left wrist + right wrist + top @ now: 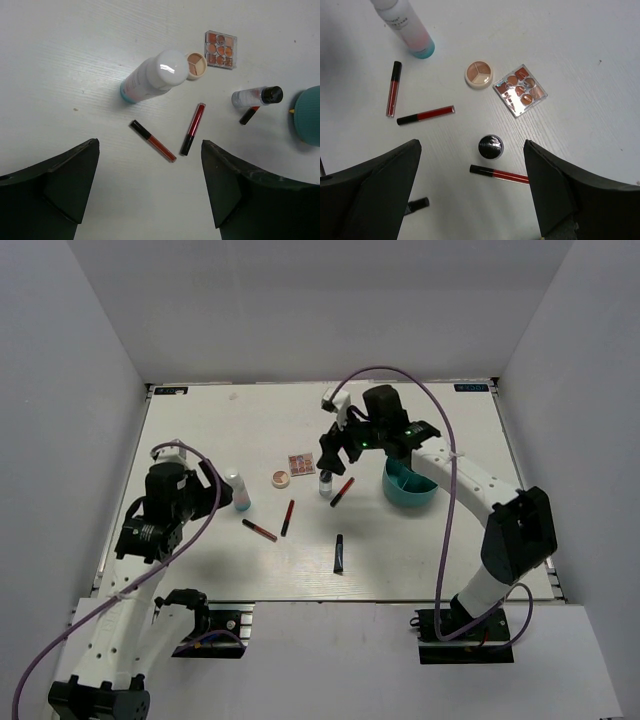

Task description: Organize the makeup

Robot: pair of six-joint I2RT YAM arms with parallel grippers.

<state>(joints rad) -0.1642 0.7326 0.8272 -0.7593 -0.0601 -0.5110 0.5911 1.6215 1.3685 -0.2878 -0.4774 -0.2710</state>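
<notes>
Makeup [301, 462] lies scattered on the desk [200, 430], unsorted; both pairs of jaws are wide and empty, the right above the dark-capped bottle [491, 146], so it should next descend and close there.

A teal round tub [408, 498], divided inside, stands on the white counter [200, 430] just right of the right jaws, well apart from the left jaws. White walls [300, 310] enclose the counter.

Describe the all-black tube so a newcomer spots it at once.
Start at the teal tub on the table's right half. From it, go left and toward the near edge: the black tube lies alone there. Unlike the three red-and-black tubes farther back, it shows no red.
</notes>
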